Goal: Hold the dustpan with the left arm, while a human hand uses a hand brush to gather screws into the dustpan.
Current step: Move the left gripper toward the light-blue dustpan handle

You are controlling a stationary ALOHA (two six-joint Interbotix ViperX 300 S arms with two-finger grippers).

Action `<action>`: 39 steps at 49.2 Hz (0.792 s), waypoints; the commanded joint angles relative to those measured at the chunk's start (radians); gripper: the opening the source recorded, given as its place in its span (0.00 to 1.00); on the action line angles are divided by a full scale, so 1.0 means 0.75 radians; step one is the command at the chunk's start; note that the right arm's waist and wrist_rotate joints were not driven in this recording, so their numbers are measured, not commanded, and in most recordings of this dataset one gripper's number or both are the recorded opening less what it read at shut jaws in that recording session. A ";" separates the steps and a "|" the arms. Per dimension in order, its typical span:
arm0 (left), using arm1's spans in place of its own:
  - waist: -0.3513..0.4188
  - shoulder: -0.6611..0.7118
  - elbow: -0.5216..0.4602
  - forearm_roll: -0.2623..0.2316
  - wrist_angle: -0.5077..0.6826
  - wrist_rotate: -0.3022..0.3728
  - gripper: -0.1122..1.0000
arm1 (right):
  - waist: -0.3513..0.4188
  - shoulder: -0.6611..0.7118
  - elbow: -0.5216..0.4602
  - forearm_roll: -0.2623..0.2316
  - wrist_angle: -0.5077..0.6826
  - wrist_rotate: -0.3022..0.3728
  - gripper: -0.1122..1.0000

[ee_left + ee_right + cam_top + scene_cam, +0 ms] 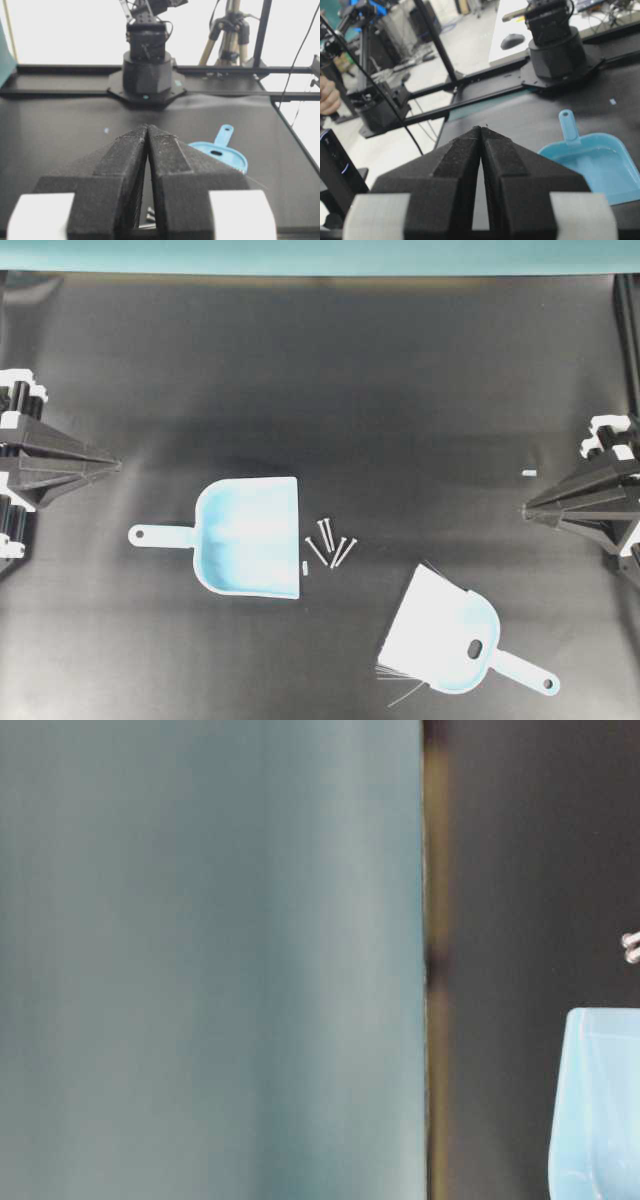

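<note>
light, stiff dustpan (250, 537); grip its thin handle, lower left of centre. both end effectors closed, empty.

no readable text, labels or numbers anywhere

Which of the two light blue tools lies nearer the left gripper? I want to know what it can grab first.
The dustpan, the bristle-less scoop left of the screws. Its handle points toward the left gripper; the hand brush lies far right.

One dustpan (250, 537), one hand brush (445, 640) — seemingly five screws (332, 544).
</note>
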 commanded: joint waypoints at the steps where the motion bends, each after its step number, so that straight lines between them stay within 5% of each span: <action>1: -0.014 0.016 -0.010 0.051 0.057 -0.029 0.15 | 0.000 0.008 -0.014 0.002 -0.008 0.000 0.13; 18: -0.031 0.194 0.027 0.051 0.387 -0.200 0.10 | 0.000 -0.119 0.166 0.002 0.166 0.002 0.10; 39: -0.047 0.511 0.014 0.053 0.364 -0.211 0.10 | 0.000 -0.356 0.241 0.002 0.513 0.000 0.10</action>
